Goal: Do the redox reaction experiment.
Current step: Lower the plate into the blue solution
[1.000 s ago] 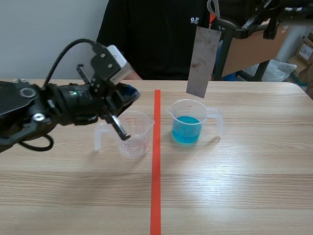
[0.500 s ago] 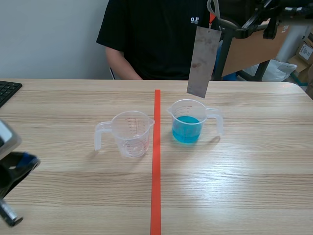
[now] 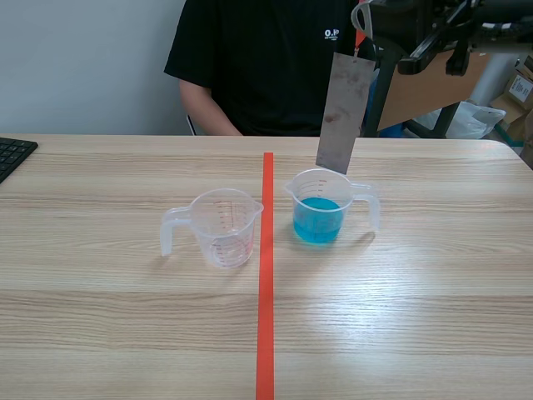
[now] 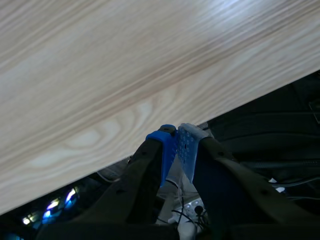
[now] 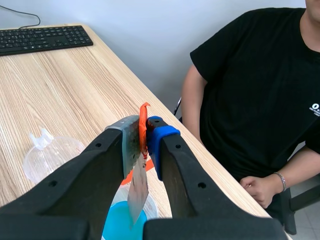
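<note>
Hanging past the edge of the wooden table (image 4: 125,75), the left gripper (image 4: 176,137) is pressing its pads (image 4: 161,147) together on nothing. The empty cup (image 3: 223,227) is standing near mid-table. The right gripper (image 5: 145,131) is clamping the metal strip (image 3: 341,112) by its top over the cup of blue liquid (image 3: 319,210); the descent is calling for a vertical, centred path clear of the rim. A keyboard (image 3: 12,154) is lying far left; a person (image 3: 250,67) is sitting opposite.
</note>
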